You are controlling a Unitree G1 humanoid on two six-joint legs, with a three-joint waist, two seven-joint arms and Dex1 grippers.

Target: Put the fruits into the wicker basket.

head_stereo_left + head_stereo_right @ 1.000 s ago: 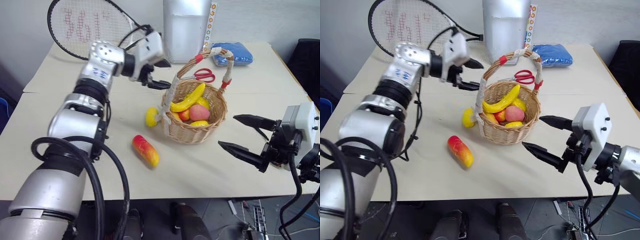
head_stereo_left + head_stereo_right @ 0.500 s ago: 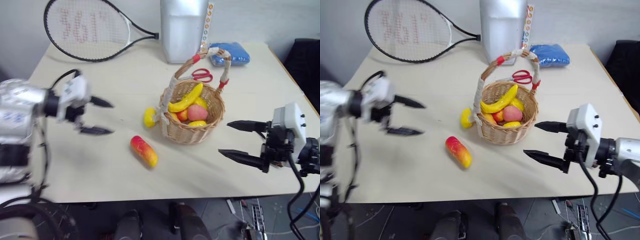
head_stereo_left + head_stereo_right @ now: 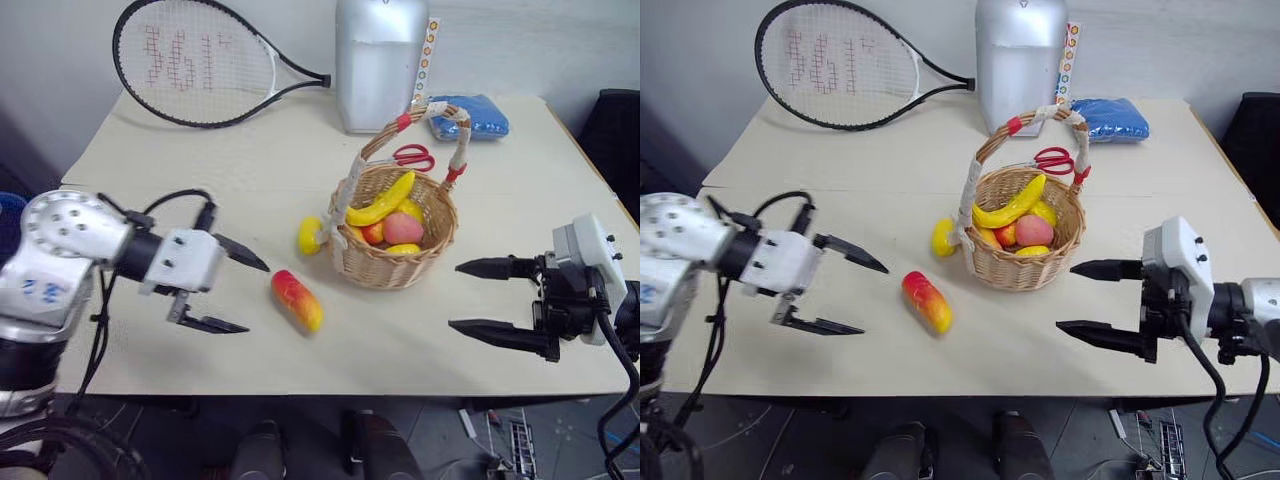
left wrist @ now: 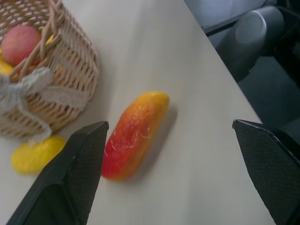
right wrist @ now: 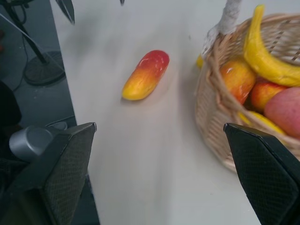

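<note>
Table (image 3: 150, 160) holds basket (image 3: 395, 262), mostly filled. Mango (image 3: 297, 299) and lemon (image 3: 309, 235) lie outside, left of it. Your left gripper (image 3: 234, 295) gapes empty, aimed at mango; right gripper (image 3: 478, 297) spread, idle.

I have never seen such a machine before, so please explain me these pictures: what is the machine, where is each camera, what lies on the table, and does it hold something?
It is a humanoid robot with two arms, each ending in a two-fingered black gripper. Two pictures come from cameras in its head, looking down over the table. The other two come from cameras on its wrists, looking along the fingers.

The left gripper and the right gripper are both open and hold nothing.

On the table stands a wicker basket with a banana and other fruits inside. Two fruits lie outside it: a red-and-yellow mango in front of the left gripper, and a lemon beside the basket. Further back lie red scissors, a tennis racket, a blue cloth and a silver container.
</note>
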